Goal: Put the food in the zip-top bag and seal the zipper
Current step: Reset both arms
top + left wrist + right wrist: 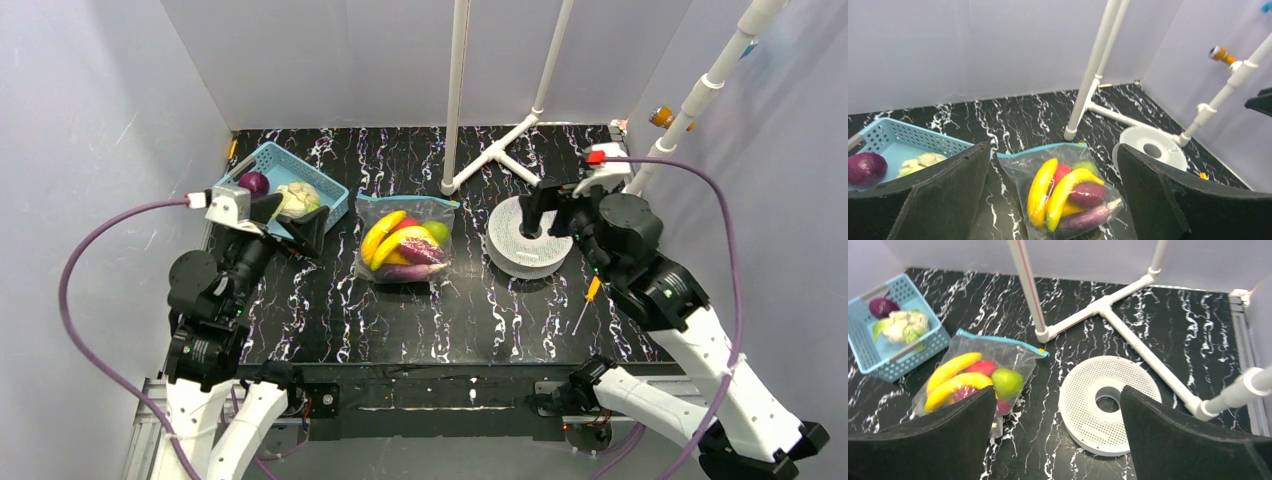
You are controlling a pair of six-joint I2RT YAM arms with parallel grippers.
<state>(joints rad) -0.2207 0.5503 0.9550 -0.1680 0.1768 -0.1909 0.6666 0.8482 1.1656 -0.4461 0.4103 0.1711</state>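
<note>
The clear zip-top bag (405, 240) lies flat at the table's middle, with its blue-teal zipper (408, 198) along the far edge. Inside it are food pieces: yellow bananas (385, 240), a purple eggplant (410, 271), and red and green pieces. The bag also shows in the left wrist view (1018, 172) and the right wrist view (1008, 352). My left gripper (292, 222) is open and empty, raised to the left of the bag; its own view (1053, 146) looks onto the bag. My right gripper (552, 212) is open and empty over the white disc, right of the bag, as its own view (1058, 388) shows.
A light-blue basket (325, 192) at the back left holds a purple round piece (254, 183) and a pale cauliflower-like piece (297, 198). A white perforated ring disc (520, 250) lies right of the bag. A white pipe frame (455, 100) stands behind. A thin orange-handled tool (590, 298) lies at the right.
</note>
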